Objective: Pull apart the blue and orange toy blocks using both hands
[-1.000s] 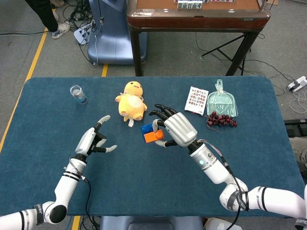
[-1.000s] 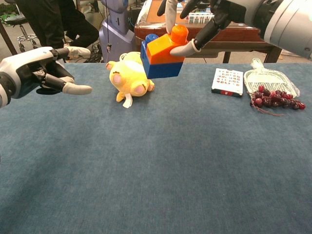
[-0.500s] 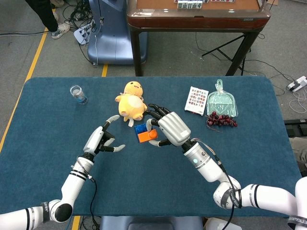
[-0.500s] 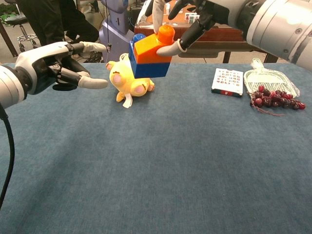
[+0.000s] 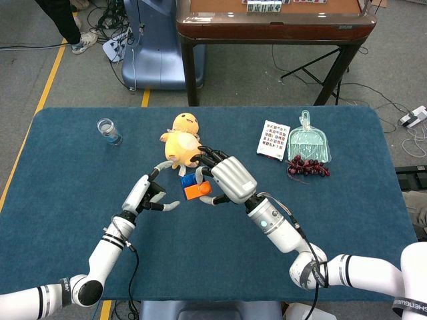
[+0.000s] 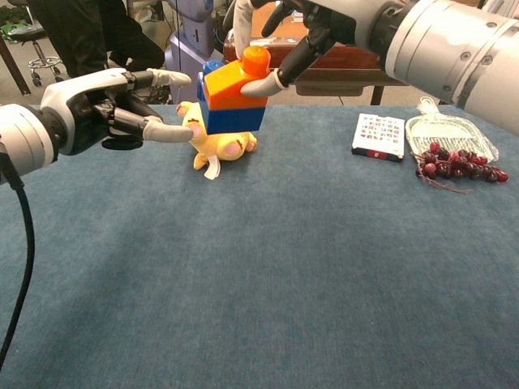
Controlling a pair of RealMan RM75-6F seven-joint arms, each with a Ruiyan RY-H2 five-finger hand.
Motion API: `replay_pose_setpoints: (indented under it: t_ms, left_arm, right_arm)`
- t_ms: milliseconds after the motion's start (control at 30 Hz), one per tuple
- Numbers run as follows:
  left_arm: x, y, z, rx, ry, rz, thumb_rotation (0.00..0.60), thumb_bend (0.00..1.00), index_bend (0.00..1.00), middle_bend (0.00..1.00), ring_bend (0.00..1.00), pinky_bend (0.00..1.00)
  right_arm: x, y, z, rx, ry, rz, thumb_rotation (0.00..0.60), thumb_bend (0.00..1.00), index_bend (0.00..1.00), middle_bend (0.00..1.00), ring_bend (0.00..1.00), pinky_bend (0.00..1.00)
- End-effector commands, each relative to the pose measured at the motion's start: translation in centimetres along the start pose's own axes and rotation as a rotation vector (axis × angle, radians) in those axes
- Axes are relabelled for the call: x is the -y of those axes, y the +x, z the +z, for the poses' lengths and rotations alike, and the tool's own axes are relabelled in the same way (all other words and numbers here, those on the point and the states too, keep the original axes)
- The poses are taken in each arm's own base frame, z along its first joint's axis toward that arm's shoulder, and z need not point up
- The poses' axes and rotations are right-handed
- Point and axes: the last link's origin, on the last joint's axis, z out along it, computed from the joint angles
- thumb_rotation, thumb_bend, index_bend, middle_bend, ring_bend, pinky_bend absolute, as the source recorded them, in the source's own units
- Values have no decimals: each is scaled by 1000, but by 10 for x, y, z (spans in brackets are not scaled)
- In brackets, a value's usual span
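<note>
A: Two blocks, not separated yet. Right hand (image 6: 280,36) is pinching the orange block (image 6: 231,83) from above, holding the pair in the air over the table (image 6: 268,267), just in front of the plush chick (image 5: 182,138).

B: Left hand (image 6: 97,109)?

A: Fingers apart, holding nothing, tips sitting just beside the blue block (image 6: 231,117).

B: Risk?

A: Right's pinch is looking shallow. If left is grabbing blue off-centre, I'd expect twisting instead of separating, or the stack slipping down onto the chick.

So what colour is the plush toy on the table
Yellow, with pink patches; the plush toy shows best in the chest view.
</note>
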Motion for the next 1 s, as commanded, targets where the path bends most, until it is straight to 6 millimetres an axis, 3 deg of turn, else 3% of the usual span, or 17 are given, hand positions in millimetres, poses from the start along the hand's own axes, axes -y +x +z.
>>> replay_pose_setpoints:
  t_ms: [33,1000]
  left_arm:
    - [-1,-1,2,-6,3,1,600,39,157,1000,1000,1000]
    - [-2,-10,-1,6,-14,12,600,39,156,1000,1000,1000]
  right_arm:
    - [2,-1,2,0,4,4,600,278,693,248,80,208]
    - [2,-8,13,-10,-1,15,600,278,692,248,80,208]
